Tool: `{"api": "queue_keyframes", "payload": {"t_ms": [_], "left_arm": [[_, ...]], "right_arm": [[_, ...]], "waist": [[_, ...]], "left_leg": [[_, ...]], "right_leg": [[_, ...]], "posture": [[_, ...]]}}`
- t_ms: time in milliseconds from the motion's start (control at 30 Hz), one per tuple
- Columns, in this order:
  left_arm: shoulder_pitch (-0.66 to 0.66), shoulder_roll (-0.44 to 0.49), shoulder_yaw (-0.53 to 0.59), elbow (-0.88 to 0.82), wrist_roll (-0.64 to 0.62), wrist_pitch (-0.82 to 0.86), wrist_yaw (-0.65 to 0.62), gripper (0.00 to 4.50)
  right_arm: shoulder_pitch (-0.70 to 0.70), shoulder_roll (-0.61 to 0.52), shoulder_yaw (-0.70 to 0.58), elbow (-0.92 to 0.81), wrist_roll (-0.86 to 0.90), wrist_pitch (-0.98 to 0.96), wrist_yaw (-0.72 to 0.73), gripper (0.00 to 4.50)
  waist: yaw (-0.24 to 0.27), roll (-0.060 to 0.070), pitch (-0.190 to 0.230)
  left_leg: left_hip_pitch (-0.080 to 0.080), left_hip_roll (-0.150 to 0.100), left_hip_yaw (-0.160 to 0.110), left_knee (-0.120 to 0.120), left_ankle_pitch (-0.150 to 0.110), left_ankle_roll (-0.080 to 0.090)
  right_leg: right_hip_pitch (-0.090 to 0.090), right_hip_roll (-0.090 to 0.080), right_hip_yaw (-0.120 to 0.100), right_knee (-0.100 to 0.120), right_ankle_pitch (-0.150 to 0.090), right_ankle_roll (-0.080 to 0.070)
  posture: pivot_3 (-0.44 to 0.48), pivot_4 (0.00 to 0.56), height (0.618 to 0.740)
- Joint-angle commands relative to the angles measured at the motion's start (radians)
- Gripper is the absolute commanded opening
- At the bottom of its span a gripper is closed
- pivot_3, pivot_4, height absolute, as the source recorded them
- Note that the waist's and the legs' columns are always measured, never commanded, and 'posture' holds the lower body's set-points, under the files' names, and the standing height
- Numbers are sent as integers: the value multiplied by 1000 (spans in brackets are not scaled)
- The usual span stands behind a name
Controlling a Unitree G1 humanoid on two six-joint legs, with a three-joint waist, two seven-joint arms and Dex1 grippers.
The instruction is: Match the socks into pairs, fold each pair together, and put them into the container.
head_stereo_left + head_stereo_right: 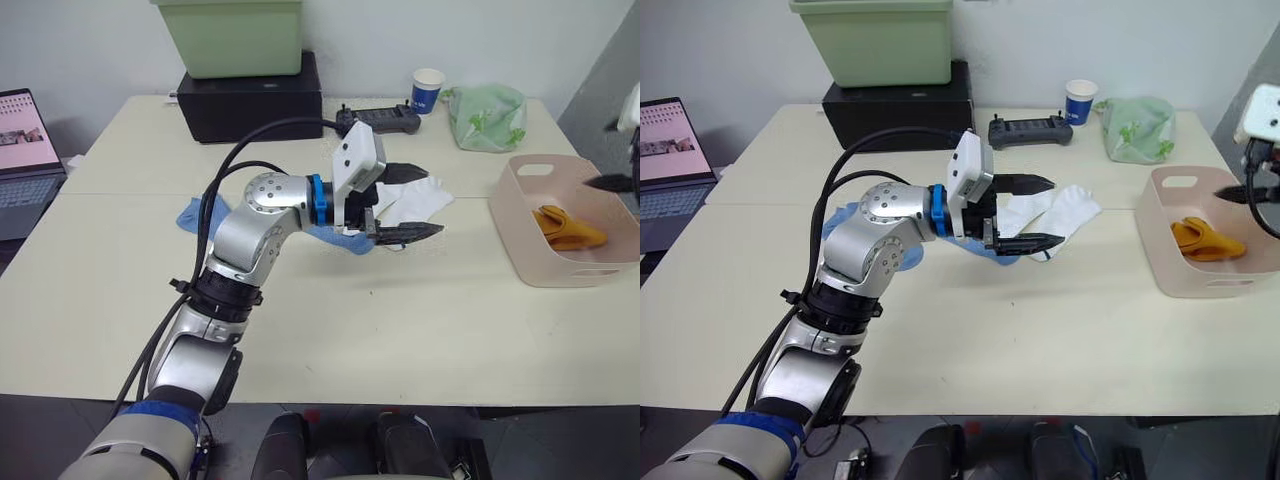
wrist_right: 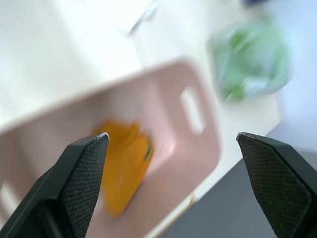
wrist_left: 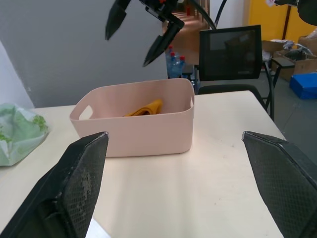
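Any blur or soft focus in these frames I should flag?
Right wrist view: the pink basin, orange socks and green bag are smeared, while the fingers stay crisp. Left wrist view: basin sharp. Eye views: sharp, with soft, diffuse shadows.

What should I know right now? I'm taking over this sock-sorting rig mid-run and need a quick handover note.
Left gripper: open, empty, above the white socks at mid-table.
Right gripper: open, empty, above the pink container.
Done: the mustard-orange pair lies folded in the container.
Left: the white socks lie overlapping, not yet folded; the light blue socks lie beside and partly under the left arm. Both pairs need folding and placing in the container.
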Motion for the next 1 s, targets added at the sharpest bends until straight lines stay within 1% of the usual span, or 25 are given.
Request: {"api": "queue_keyframes", "payload": {"t_ms": [33,167,267,333,367,467,500,567,600,633,700,767,833,867,933,1000], "left_arm": [[53,43,70,-62,17,-28,46,4500],[217,103,176,-175,50,-17,194,4500],[373,138,240,-282,57,4,278,4500],[514,132,297,-351,80,-12,362,4500],[567,126,316,-368,97,-30,397,4500],[675,115,353,-401,102,-54,445,4500],[741,104,374,-420,98,-60,465,4500],[916,68,410,-458,97,-90,498,4500],[971,56,419,-470,101,-102,510,4500],[999,50,421,-477,103,-111,517,4500],[1088,33,437,-478,102,-141,526,4500],[1136,25,447,-473,94,-156,530,4500],[1137,33,446,-470,93,-165,528,4500],[1132,38,447,-468,91,-166,526,4500],[1117,50,450,-461,91,-170,522,4500],[1062,85,455,-449,86,-148,512,4500]], "right_arm": [[57,119,-95,-151,122,127,-109,4462],[266,321,-198,-442,252,289,-281,4462],[433,462,-228,-633,259,363,-464,4462],[586,558,-230,-737,253,361,-569,4462],[640,585,-230,-767,249,352,-603,4462],[739,622,-217,-807,218,312,-685,4462],[798,627,-199,-811,194,264,-708,4462],[937,644,-167,-800,152,157,-751,4462],[983,640,-151,-795,136,109,-758,4462],[1006,636,-142,-790,127,79,-762,4462],[1064,664,-144,-815,148,85,-781,4462],[1093,679,-141,-832,156,90,-795,4462],[1086,689,-140,-842,168,108,-801,4462],[1078,692,-138,-846,171,115,-801,4462],[1061,695,-131,-860,179,137,-801,4462],[1024,691,-117,-895,237,189,-753,4462]], "waist": [[-8,0,0],[0,0,0],[10,0,0],[16,0,0],[19,0,-1],[24,0,-1],[24,0,-1],[21,-3,-5],[17,-4,-7],[14,-4,-6],[11,-4,-5],[8,-4,-6],[8,-4,-6],[9,-4,-6],[10,-4,-6],[10,-4,-6]], "left_leg": [[0,1,0,0,0,0],[-5,2,-5,2,0,0],[-7,2,-6,3,0,0],[-7,2,-7,3,0,0],[-7,1,-7,5,0,0],[-7,-2,-7,5,-1,1],[-7,-2,-6,6,-2,2],[-6,-2,-6,5,-2,3],[-5,-2,-6,4,-3,4],[-4,-1,-6,4,-4,5],[-5,-1,-6,4,-5,7],[-2,1,-6,4,-4,7],[2,1,-5,3,-4,7],[2,1,-5,3,-5,7],[2,0,-4,3,-5,7],[2,0,-4,3,-5,7]], "right_leg": [[0,0,0,1,0,0],[-2,0,-2,2,0,0],[-3,0,-3,2,0,0],[-2,-2,-3,0,0,0],[-2,-2,-3,1,0,0],[-1,-4,-2,0,0,1],[-1,-4,-2,0,1,2],[-1,-4,-2,-1,1,3],[0,-5,-1,-3,1,4],[1,-5,0,-4,0,5],[-1,-4,1,-1,0,5],[1,-2,0,1,1,2],[5,-1,0,1,1,3],[5,-1,0,0,-1,6],[5,-1,0,0,-1,6],[5,-1,0,0,0,4]], "posture": [[0,150,740],[0,150,740],[0,150,740],[0,150,740],[0,150,740],[0,150,740],[0,150,740],[0,150,740],[0,150,740],[0,150,740],[0,150,740],[0,150,740],[0,150,740],[0,150,740],[0,150,740],[0,150,740]]}}
